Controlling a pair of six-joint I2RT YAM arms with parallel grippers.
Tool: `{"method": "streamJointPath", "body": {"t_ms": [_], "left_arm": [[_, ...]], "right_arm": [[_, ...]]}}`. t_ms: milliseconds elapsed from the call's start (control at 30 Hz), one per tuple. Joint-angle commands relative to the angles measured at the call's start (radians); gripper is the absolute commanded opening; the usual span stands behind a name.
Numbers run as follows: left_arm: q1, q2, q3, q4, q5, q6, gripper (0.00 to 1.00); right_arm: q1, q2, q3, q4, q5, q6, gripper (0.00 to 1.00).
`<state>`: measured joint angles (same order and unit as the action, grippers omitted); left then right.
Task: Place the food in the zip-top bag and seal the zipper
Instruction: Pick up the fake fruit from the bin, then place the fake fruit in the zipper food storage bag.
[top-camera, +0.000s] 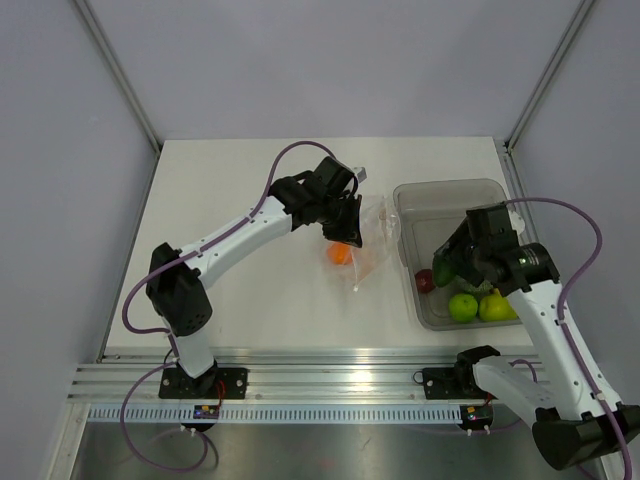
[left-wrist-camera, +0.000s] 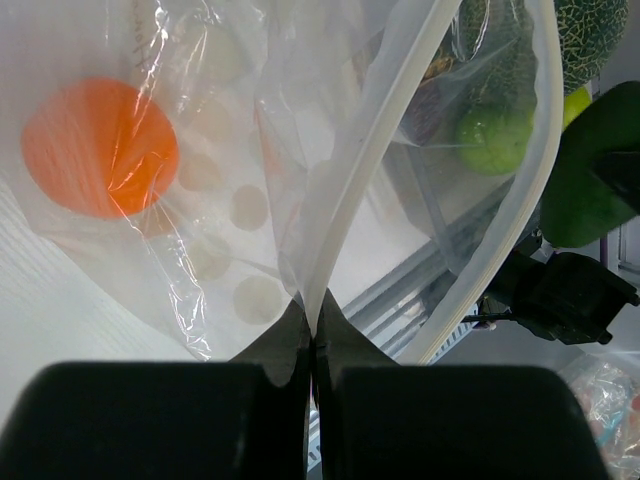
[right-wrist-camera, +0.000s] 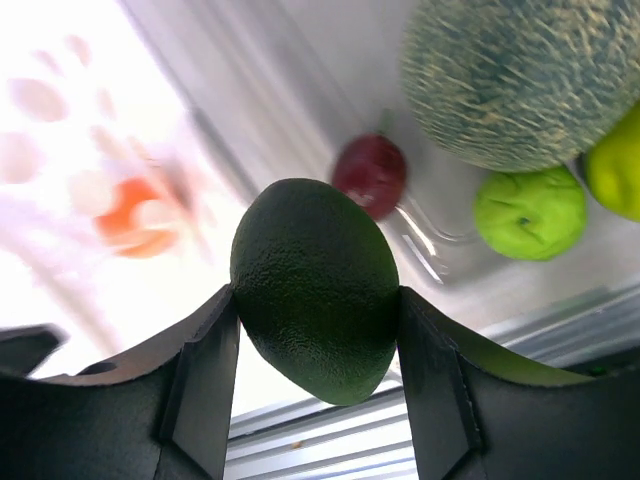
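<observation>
The polka-dot zip-top bag (top-camera: 368, 240) lies mid-table with the orange (top-camera: 340, 254) inside it, also clear in the left wrist view (left-wrist-camera: 98, 148). My left gripper (top-camera: 347, 230) is shut on the bag's zipper rim (left-wrist-camera: 345, 205) and holds its mouth up. My right gripper (top-camera: 450, 268) is shut on a dark green avocado-like fruit (right-wrist-camera: 315, 288), held above the tub's left side. In the tub (top-camera: 405, 200) lie the dark red plum (right-wrist-camera: 370, 175), a green round (right-wrist-camera: 530, 212) and the netted melon (right-wrist-camera: 520, 75).
The grey translucent tub stands at the table's right edge. A yellow-green fruit (top-camera: 495, 307) lies at its near end. An aluminium rail (top-camera: 320, 380) runs along the table's near edge. White walls enclose the table.
</observation>
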<state>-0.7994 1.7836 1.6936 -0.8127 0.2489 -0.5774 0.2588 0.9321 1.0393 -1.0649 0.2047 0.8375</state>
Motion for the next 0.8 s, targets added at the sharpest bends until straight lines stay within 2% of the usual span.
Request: {"method": "streamJointPath", "body": {"t_ms": [0,200,233,400,633,667,700,733,767], "left_arm": [[0.002,0.004,0.041,0.038,0.021,0.001,0.00],[0.002,0.014,0.047,0.040,0.027,0.001,0.00],[0.002,0.014,0.049,0.037,0.029,0.001,0.00],[0.002,0.020,0.058,0.033,0.027,0.001,0.00],[0.002,0.019,0.061,0.023,0.021,0.004,0.00],[0.002,0.017,0.061,0.023,0.021,0.004,0.00],[0.002,0.019,0.063,0.023,0.023,0.004,0.00],[0.002,0.019,0.067,0.023,0.023,0.002,0.00],[0.002,0.020,0.070,0.020,0.024,0.001,0.00]], "right_arm": [[-0.004,0.000,0.129,-0.012,-0.063,-0.040,0.33],[0.029,0.043,0.238,0.072,-0.165,-0.031,0.33],[0.046,0.066,0.248,0.085,-0.163,-0.026,0.33],[0.279,0.177,0.329,0.129,-0.067,0.031,0.35],[0.327,0.280,0.332,0.218,-0.085,0.035,0.40],[0.329,0.292,0.332,0.223,-0.090,0.032,0.43],[0.329,0.316,0.334,0.229,-0.094,0.032,0.54],[0.329,0.326,0.335,0.232,-0.100,0.028,0.67],[0.329,0.335,0.341,0.230,-0.109,0.020,0.90]]}}
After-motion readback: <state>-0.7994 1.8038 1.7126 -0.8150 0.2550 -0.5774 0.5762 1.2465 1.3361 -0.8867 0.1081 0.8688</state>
